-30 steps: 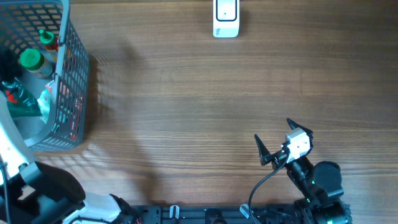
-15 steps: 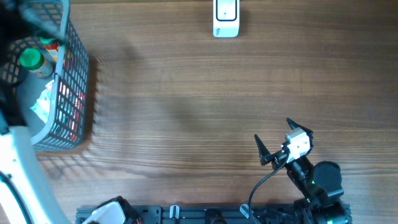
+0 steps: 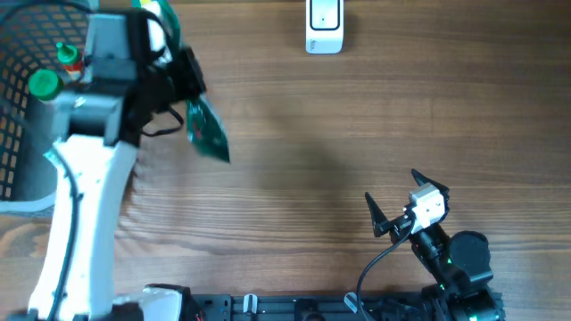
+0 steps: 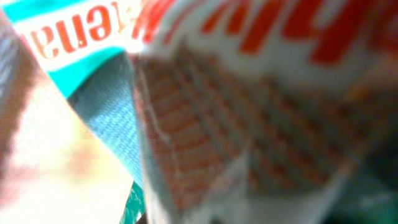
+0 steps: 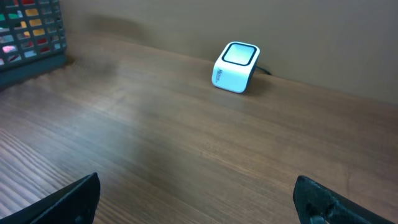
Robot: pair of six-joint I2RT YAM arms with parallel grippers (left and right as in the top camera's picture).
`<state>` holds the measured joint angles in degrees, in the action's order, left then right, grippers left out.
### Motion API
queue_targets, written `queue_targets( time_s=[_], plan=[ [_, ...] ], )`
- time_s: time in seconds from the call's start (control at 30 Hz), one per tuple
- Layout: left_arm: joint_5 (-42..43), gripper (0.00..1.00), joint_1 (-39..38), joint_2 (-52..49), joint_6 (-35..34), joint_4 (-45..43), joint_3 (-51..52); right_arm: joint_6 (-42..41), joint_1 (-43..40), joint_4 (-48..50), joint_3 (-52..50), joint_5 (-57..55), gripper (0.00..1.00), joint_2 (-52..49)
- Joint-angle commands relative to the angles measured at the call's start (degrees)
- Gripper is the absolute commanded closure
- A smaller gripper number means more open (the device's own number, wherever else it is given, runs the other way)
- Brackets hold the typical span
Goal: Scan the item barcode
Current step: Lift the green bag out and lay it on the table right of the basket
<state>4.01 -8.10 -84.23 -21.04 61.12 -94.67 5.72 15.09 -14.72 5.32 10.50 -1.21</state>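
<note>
Evidently, the left gripper (image 3: 181, 82) was clenched on a green packet (image 3: 207, 134), which hung over the table (image 3: 303, 152) just beside the wire basket (image 3: 22, 203) and well apart from the white scanner (image 3: 324, 27). Gripping its upper end appeared meant to leave the faces free for scanning, though no barcode was discernible. The right gripper (image 3: 391, 185) sat spread and empty, apparently parked clear.

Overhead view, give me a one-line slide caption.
Left gripper holds a green glossy packet beside the grey wire basket; white box-shaped scanner at the far edge; right gripper open.
</note>
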Motion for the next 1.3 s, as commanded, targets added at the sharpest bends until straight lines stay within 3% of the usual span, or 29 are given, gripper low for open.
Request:
queue_targets(
  time_s=[0.0, 0.47, 0.7, 0.87, 0.97, 1.07, 1.27],
  plan=[
    [-11.6, 0.96, -1.9, -4.8, -3.5, 4.7, -0.1, 0.3, -0.2, 0.1, 0.4, 0.7, 0.00, 0.6],
    [-11.8, 0.96, -4.1, -26.0, -3.2, 8.1, 0.0, 0.3, -0.2, 0.1, 0.5, 0.7, 0.00, 0.6],
    [-17.5, 0.96, -4.1, -34.5, -3.4, 9.6, 0.0, 0.3, -0.2, 0.1, 0.5, 0.7, 0.00, 0.6],
    [-12.5, 0.96, -6.2, -36.2, -3.4, 8.2, 0.8, 0.3, -0.2, 0.1, 0.4, 0.7, 0.00, 0.6],
    [-13.0, 0.95, -9.2, -36.2, -3.2, 5.4, 2.4, 0.3, -0.2, 0.1, 0.4, 0.7, 0.00, 0.6],
    [-14.9, 0.85, -11.3, -36.2, -3.2, 2.2, 4.6, 0.3, -0.2, 0.1, 0.4, 0.7, 0.00, 0.6],
    [-17.4, 0.87, -11.0, -36.3, -3.5, -2.4, 12.0, 0.3, -0.2, 0.1, 0.4, 0.7, 0.00, 0.6]
  ],
)
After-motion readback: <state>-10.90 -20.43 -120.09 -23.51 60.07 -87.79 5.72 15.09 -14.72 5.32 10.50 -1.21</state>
